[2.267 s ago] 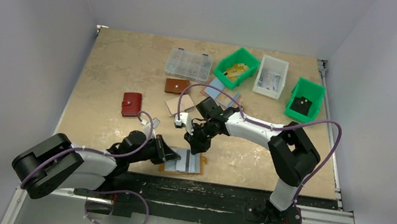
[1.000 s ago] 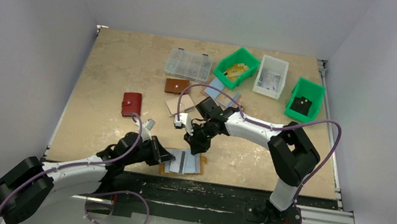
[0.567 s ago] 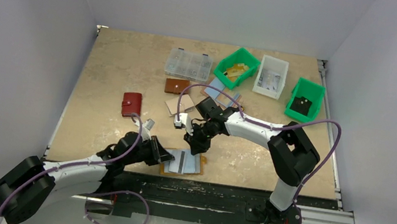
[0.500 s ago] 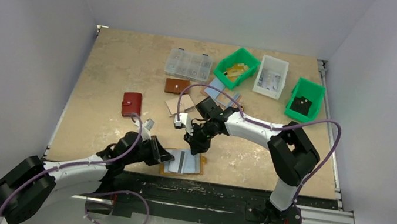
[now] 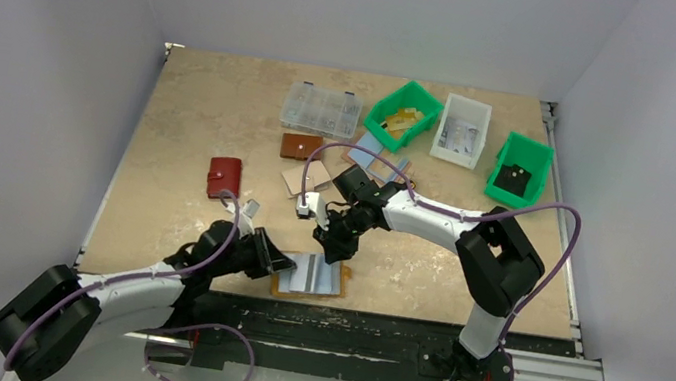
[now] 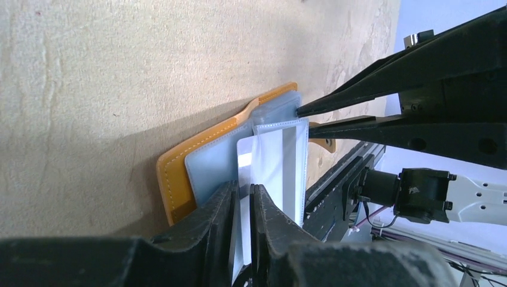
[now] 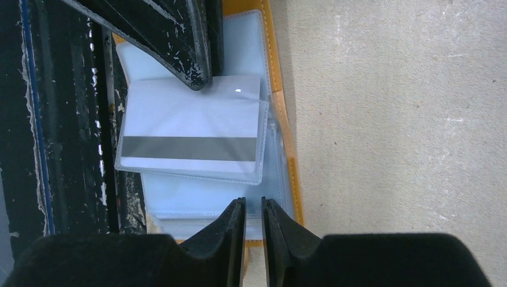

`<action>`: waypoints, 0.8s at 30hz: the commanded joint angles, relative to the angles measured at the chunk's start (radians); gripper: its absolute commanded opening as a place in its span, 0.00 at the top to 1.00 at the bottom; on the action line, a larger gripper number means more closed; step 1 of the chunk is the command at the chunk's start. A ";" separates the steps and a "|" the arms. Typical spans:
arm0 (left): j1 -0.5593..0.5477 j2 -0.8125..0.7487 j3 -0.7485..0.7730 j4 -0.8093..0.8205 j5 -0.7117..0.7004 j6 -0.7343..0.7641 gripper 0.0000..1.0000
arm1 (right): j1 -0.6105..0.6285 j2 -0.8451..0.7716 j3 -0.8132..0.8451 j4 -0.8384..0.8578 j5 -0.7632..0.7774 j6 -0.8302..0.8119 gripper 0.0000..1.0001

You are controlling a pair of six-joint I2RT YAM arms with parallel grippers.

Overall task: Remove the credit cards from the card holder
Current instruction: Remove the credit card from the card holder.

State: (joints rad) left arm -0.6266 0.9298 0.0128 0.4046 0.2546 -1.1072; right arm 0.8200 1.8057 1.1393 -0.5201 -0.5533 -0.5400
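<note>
Straddling the credit card (image 6: pixel 244 158) edge, left hand (image 6: pixel 242 188) slightly apart; right hand (image 7: pixel 251 203) at card holder (image 6: pixel 173 179) rim, grip unclear.

card holder (image 7: pixel 280 110): mustard, open flat | credit card (image 7: pixel 191 119): white, partly out

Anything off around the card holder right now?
Card holder lies open at the near edge of the table, clear sleeves just short of the black strip. One striped credit card pokes partway out of its sleeve, between the left fingers. No damage visible.
</note>
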 commanded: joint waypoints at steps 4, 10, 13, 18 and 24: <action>0.024 -0.027 -0.087 0.063 0.020 -0.017 0.84 | -0.004 0.064 -0.028 -0.069 0.130 -0.037 0.74; 0.025 0.012 -0.099 0.113 0.033 -0.024 0.83 | -0.005 0.064 -0.029 -0.069 0.131 -0.036 0.74; 0.025 0.053 -0.097 0.133 0.038 -0.021 0.78 | -0.005 0.064 -0.029 -0.070 0.131 -0.035 0.74; 0.025 0.116 -0.097 0.199 0.065 -0.020 0.74 | -0.005 0.066 -0.027 -0.070 0.131 -0.035 0.74; 0.025 0.136 -0.097 0.260 0.096 -0.029 0.72 | -0.004 0.067 -0.027 -0.070 0.130 -0.035 0.74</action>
State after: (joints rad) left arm -0.6086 1.0634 0.0128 0.5686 0.3149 -1.1236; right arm 0.8200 1.8065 1.1404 -0.5224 -0.5533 -0.5400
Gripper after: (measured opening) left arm 0.266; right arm 0.253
